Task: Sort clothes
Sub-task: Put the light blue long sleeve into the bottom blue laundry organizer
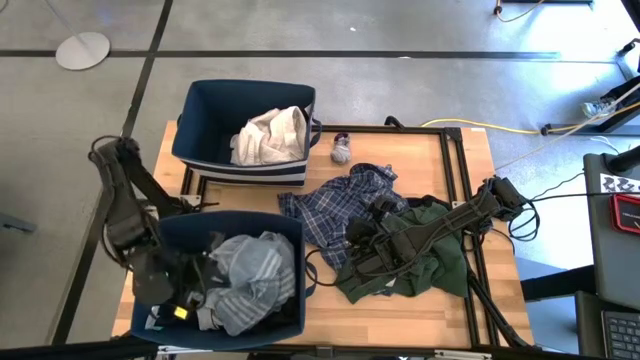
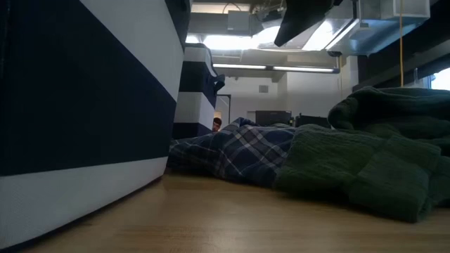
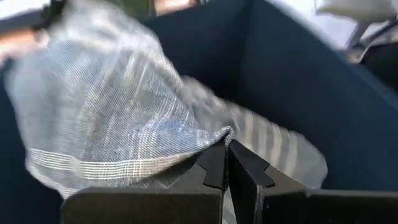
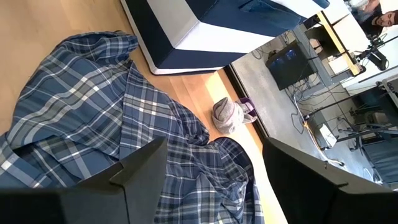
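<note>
My left gripper [image 3: 227, 145] is inside the near navy bin [image 1: 225, 218], shut on the grey-blue striped garment [image 1: 252, 280] that fills the bin. White clothes [image 1: 270, 135] lie in the far navy bin [image 1: 200, 110]. A small grey sock [image 1: 341, 150] lies on the table beside that bin. The blue plaid shirt [image 1: 340, 205] lies crumpled mid-table, partly under the dark green garment [image 1: 425, 265]. My right gripper [image 4: 224, 180] stands open above the plaid shirt [image 4: 93, 106], its fingers apart and nothing between them. My left gripper pinches a fold of the striped garment [image 3: 210, 139] between its two fingertips. The fingers slant down into the near bin. The cloth spreads away from the fingertips and the rest of it lies in the bin; whether one layer or several is caught, I cannot tell.
The two navy bins with white stripes stand on the table's left half, the far one by the far edge. Black rails [image 1: 455, 170] run along the table's right side. Bare wood shows between the bins and the plaid shirt [image 2: 239, 151] and along the near edge.
</note>
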{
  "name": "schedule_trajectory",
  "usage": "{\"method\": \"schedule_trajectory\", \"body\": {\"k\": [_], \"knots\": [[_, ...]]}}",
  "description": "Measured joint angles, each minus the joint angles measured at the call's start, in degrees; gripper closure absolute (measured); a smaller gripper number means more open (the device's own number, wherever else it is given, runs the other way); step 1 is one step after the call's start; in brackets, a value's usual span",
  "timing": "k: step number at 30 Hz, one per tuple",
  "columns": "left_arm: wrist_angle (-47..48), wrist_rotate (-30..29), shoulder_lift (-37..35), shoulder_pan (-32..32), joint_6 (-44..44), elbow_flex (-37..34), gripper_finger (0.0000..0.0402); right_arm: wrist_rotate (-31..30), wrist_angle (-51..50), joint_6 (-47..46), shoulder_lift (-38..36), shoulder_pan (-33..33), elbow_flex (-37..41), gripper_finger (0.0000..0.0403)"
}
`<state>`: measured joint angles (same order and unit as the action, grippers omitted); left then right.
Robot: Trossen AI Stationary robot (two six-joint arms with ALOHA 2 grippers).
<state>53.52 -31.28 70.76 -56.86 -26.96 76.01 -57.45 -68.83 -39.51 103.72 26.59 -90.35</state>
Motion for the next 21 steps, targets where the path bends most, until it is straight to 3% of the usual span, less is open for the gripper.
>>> {"method": "schedule_trajectory", "body": {"k": [12, 21], "knots": [[-0.1, 5.9, 0.1, 1.0, -21.0, -21.9, 0.0394, 0.0, 0.3, 0.0, 0.0, 0.0, 0.0, 0.0139], [-0.2, 6.6, 0.0, 3.7, -22.8, -23.2, 0.0336, 0.0, 0.4, 0.0, 0.0, 0.0, 0.0, 0.0139]]}}
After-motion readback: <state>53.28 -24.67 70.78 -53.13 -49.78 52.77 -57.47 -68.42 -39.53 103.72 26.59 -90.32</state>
